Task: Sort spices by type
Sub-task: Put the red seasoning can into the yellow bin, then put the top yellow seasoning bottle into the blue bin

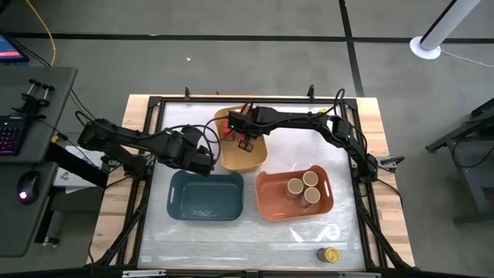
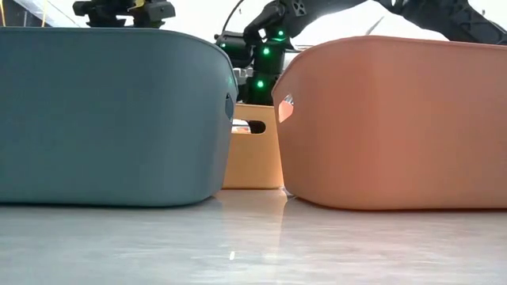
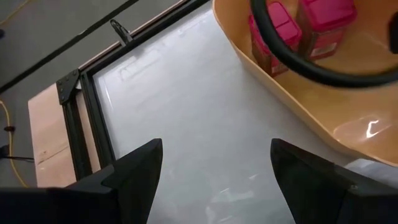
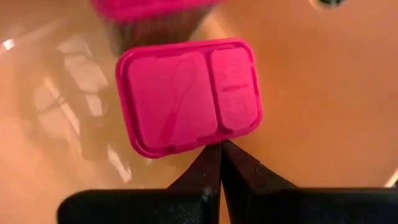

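Note:
Two red tins (image 3: pixel 277 31) (image 3: pixel 326 22) stand upright on the floor of the yellow bin (image 1: pixel 251 158). My right gripper (image 4: pixel 221 149) is shut and hangs over that bin, pointing down, its tips at the edge of one tin's lid (image 4: pixel 189 93); the other tin (image 4: pixel 149 9) stands just beyond. My left gripper (image 3: pixel 214 168) is open over bare table, between the yellow bin and the teal bin (image 1: pixel 204 194). Three tan-lidded jars (image 1: pixel 302 188) stand in the orange bin (image 1: pixel 270 205). One yellow-lidded jar (image 1: pixel 329 254) stands on the table near its near edge; a second shows partly under my right arm, near the far edge. My right gripper comes from above with its shut fingertips (image 4: pixel 211 165) right at the rim of the red tin's lid (image 4: pixel 205 144). Whether they touch the lid, I cannot tell.
The three bins sit close together mid-table: yellow at the far side, teal (image 2: pixel 111 119) and orange (image 2: pixel 396 119) nearer. A black cable (image 3: pixel 292 56) crosses above the yellow bin. A dark frame rail (image 1: pixel 143 201) borders the white table surface. Open table lies toward the near edge.

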Tool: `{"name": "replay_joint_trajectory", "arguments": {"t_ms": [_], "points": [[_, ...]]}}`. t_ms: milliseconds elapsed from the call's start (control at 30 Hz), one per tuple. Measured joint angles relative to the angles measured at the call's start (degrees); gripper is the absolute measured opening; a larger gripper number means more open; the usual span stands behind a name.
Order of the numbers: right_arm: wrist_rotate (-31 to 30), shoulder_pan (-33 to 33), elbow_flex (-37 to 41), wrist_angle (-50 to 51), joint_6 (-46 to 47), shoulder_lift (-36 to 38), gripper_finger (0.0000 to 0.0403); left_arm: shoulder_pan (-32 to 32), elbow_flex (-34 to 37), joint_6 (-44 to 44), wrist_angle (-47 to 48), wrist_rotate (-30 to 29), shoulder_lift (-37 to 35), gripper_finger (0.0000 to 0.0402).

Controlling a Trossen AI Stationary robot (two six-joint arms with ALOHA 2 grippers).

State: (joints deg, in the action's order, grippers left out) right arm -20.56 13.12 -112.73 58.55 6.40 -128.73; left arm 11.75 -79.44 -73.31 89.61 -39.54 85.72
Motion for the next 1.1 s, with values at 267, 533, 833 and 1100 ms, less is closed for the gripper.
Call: {"name": "replay_joint_trajectory", "arguments": {"t_ms": [267,533,833,1100], "points": [[0.2,0.6,0.0,-5.7,-0.4,0.0,0.0000,2.4,0.0,2.3,-1.5,0.0,0.0,0.0282],[1.0,0.8,0.0,-10.0,-4.3,0.0,0.0000,8.1,0.0,7.7,-5.1,-1.5,-0.2,0.0282],[-2.9,1.0,0.0,-8.2,-10.2,0.8,0.0000,13.4,0.0,7.4,-5.8,-3.0,-0.2,0.0282],[-2.5,4.5,0.0,-5.2,-11.5,7.3,0.0000,14.0,0.0,6.0,-5.5,-3.1,-0.2,0.0282]]}}
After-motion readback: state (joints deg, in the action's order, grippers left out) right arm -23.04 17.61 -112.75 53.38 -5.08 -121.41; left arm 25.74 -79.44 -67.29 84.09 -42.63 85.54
